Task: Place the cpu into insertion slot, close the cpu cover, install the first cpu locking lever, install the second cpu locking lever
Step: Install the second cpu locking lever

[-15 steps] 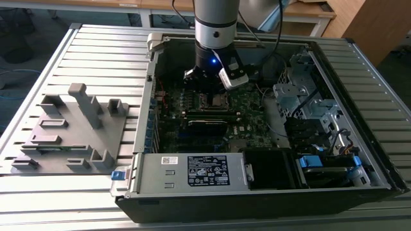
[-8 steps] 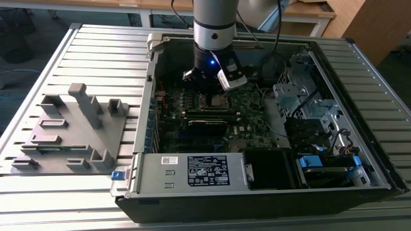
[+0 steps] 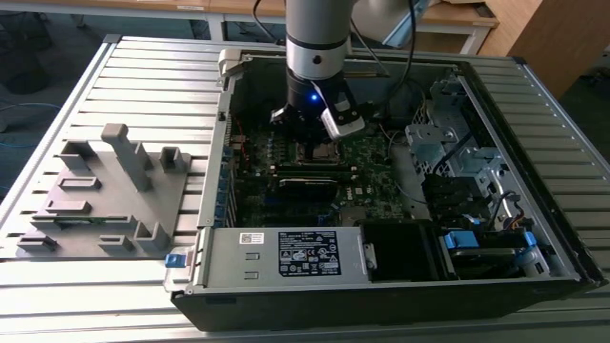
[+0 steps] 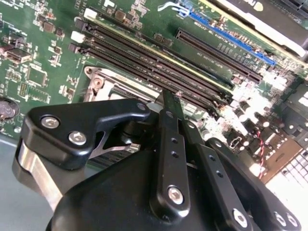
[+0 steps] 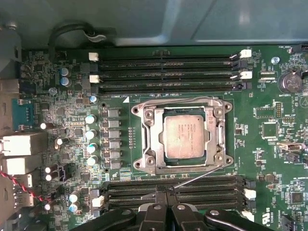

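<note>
Inside the open computer case (image 3: 381, 286) on the slatted table (image 3: 153, 64), reaching down from the arm (image 3: 315, 43) to the green motherboard (image 5: 269, 130). Parked low with the gripper (image 3: 310, 139) at the insertion slot (image 3: 319, 152), well apart from the grey fixture tray (image 3: 105, 193) on the exterior view's left.

Judged as past the first two steps and at the first locking lever. In the first wrist view, the cpu (image 5: 185, 134) seated flat in the socket and framed by the cpu cover (image 5: 147, 139), which is lying down over its edges. Beside the frame, a thin wire lever (image 5: 197, 176) slanting free across the near memory slots (image 5: 211, 185), apparently not yet latched.

Gripper (image 5: 166, 195) drawn together, fingertips meeting just at the lever's free end; cannot tell whether nipping the wire or merely touching it. In the second wrist view, one narrow fingertip (image 4: 169, 98) close above the socket's corner.

Probably calls for a short, controlled sweep along the frame's edge, then a tuck under the catch. Little room: memory slots hard against one side, more slots (image 5: 163, 72) on the far side, a row of capacitors (image 5: 90, 134) near another. Open space mostly upward.
</note>
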Robot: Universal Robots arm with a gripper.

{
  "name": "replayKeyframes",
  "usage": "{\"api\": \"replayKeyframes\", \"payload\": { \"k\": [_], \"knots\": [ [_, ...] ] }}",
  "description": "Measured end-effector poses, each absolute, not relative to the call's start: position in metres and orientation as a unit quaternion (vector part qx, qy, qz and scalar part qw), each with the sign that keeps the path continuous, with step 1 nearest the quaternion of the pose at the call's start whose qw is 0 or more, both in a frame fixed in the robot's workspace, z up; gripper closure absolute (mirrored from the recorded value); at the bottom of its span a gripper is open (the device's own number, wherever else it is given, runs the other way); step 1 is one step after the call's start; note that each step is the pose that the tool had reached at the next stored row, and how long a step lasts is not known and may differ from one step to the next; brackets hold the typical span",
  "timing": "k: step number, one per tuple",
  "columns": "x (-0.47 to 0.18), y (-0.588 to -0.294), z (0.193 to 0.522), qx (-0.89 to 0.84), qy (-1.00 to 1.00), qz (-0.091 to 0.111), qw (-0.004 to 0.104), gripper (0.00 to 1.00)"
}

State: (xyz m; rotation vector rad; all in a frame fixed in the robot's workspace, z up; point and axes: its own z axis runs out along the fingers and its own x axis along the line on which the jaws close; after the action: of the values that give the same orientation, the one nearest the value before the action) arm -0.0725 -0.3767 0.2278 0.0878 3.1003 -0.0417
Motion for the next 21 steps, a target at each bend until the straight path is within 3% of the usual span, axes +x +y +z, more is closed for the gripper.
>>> {"api": "replayKeyframes", "payload": {
  "k": [21],
  "knots": [
    [-0.076,-0.379,0.215,0.028,0.999,-0.014,0.02,0.9]
  ]
}}
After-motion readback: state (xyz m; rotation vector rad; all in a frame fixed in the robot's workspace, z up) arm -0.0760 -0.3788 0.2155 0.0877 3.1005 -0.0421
